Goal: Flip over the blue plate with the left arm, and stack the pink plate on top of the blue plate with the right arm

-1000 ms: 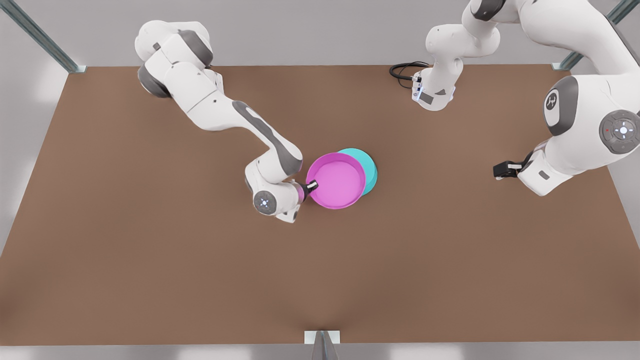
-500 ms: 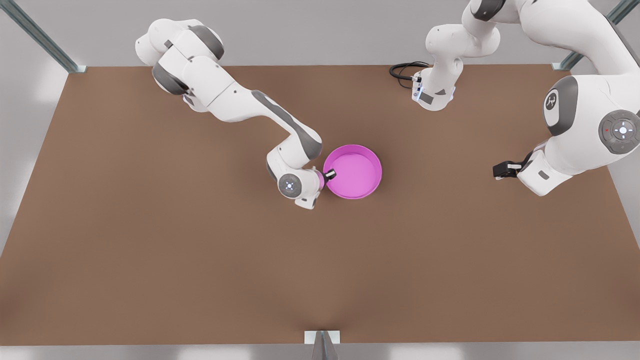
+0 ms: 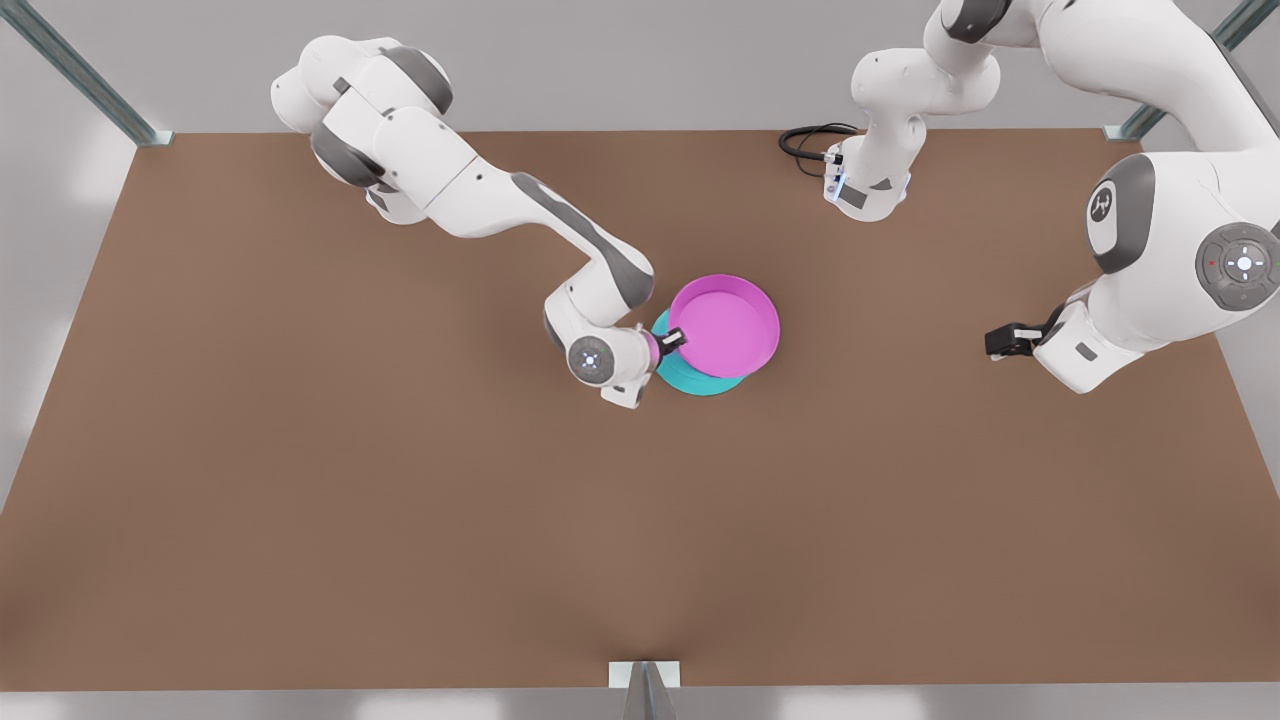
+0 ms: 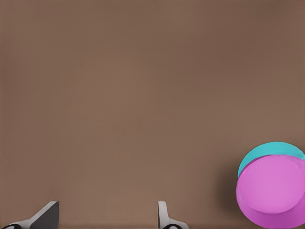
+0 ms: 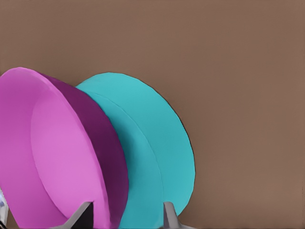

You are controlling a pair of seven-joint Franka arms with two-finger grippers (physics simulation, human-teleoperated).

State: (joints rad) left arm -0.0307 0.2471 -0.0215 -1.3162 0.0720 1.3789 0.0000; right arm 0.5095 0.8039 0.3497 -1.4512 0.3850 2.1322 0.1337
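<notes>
Your brown matte table (image 3: 300, 500) carries everything here. Two white jointed arms reach over it. The right arm (image 3: 480, 200), on the front view's left, stretches to the table's middle; the left arm (image 3: 1150, 260), on the front view's right, waits well apart from the plates.

Near the middle you have the round, shallow, glossy magenta-pink plate (image 3: 725, 326) with its lighter pink inside facing up. It sits over the round turquoise-cyan plastic plate (image 3: 690, 378), which lies base-up on the table. The two are offset, so you see a crescent of the blue plate past the pink one's edge on the side toward the front view's lower left.

The right gripper (image 3: 675, 342) is clamped on the pink plate's rim at the side nearest that arm. In the right wrist view the pink plate (image 5: 57, 152) and blue plate (image 5: 152, 152) sit right at the fingers (image 5: 82, 215).

The left gripper (image 3: 1003, 340) hovers over bare table, its fingers (image 4: 45, 217) spread wide and holding nothing, with both plates (image 4: 271, 191) off to one side.
</notes>
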